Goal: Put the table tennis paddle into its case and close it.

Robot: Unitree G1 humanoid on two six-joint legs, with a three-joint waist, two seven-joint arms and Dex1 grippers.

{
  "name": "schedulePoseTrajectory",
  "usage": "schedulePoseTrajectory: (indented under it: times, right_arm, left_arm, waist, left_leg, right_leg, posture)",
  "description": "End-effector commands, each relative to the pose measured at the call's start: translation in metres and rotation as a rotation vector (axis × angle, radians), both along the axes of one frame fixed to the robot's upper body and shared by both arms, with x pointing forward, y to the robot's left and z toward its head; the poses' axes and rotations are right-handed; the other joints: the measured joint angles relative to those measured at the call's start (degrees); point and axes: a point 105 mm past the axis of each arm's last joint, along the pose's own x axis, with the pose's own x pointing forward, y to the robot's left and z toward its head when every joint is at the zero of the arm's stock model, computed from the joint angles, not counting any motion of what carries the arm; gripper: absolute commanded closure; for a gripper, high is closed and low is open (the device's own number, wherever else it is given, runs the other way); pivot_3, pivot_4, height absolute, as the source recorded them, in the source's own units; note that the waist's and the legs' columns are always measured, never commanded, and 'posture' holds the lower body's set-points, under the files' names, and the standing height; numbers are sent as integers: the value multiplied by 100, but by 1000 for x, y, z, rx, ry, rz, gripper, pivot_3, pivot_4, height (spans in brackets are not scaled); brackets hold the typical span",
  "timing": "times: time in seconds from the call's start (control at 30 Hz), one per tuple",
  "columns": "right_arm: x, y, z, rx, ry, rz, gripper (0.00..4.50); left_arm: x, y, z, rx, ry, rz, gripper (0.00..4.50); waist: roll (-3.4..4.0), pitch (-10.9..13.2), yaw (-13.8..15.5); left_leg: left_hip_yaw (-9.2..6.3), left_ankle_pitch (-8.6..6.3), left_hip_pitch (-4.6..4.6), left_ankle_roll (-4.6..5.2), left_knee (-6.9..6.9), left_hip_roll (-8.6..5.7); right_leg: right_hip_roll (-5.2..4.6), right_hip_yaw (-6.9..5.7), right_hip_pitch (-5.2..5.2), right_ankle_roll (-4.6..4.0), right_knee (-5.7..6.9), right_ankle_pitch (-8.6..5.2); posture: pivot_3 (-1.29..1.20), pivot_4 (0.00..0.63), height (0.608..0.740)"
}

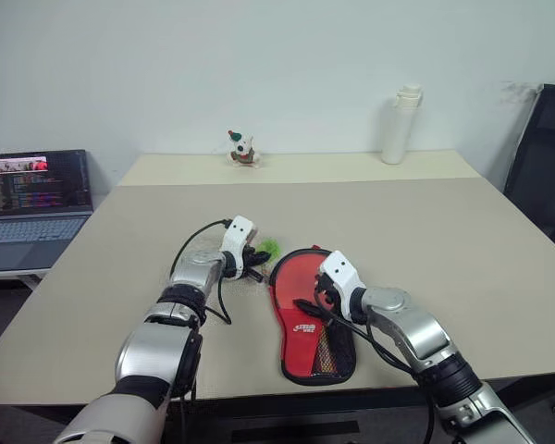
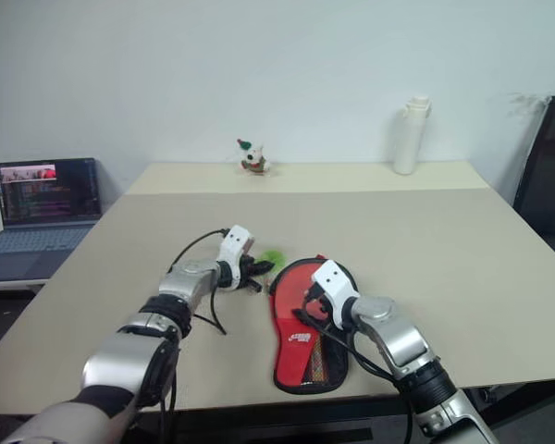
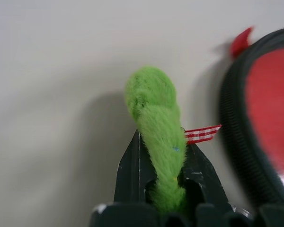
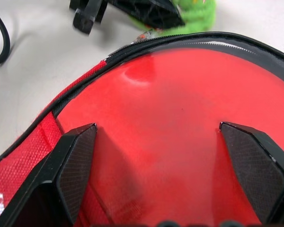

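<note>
The case, red fabric with a black rim, white logo and mesh pocket, lies flat near the table's front edge. Inside its black zip rim shows the smooth red face of the table tennis paddle; the handle is hidden. My right gripper hangs open just over that red face, one finger on each side. Left of the case's round end, my left gripper is shut on a long, narrow green fuzzy toy with a red-and-white striped ribbon, close to the zip rim.
An open laptop sits on a side desk at the left. A small toy figure and a white bottle stand at the table's far edge. A black chair is at the right. Black cables loop beside my left wrist.
</note>
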Motion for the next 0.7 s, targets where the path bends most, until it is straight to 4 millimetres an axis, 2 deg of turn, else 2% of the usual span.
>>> schedulePoseTrajectory:
  times: [0.03,0.27,0.57,0.7]
  right_arm:
    - [-6,-12,-23,-65,66,-23,0]
    - [-14,-10,-28,-74,86,-16,0]
    - [-39,-12,-43,-87,150,-17,0]
    - [-51,-11,-49,-83,181,-31,0]
  left_arm:
    - [15,9,32,122,-127,51,4473]
    - [28,-14,54,251,-264,70,4473]
    - [30,-67,63,429,-428,-31,4473]
    - [30,-95,80,555,-552,-101,4473]
  waist:
    - [-7,-4,7]
    - [-24,-15,5]
    - [-30,-18,12]
    - [-32,-19,12]
  left_leg:
    - [-1,0,0,0,0,1]
    - [4,0,-3,0,1,0]
    - [8,-1,-7,-2,-1,-1]
    - [9,-2,-7,-3,-2,-3]
  right_leg:
    - [0,-1,0,0,0,0]
    - [-3,-1,0,1,-3,0]
    - [-3,-1,-1,2,-7,-1]
    - [-2,-2,-2,2,-8,-1]
  posture:
    - [0,150,740]
    - [0,150,740]
    - [0,150,740]
    - [0,150,740]
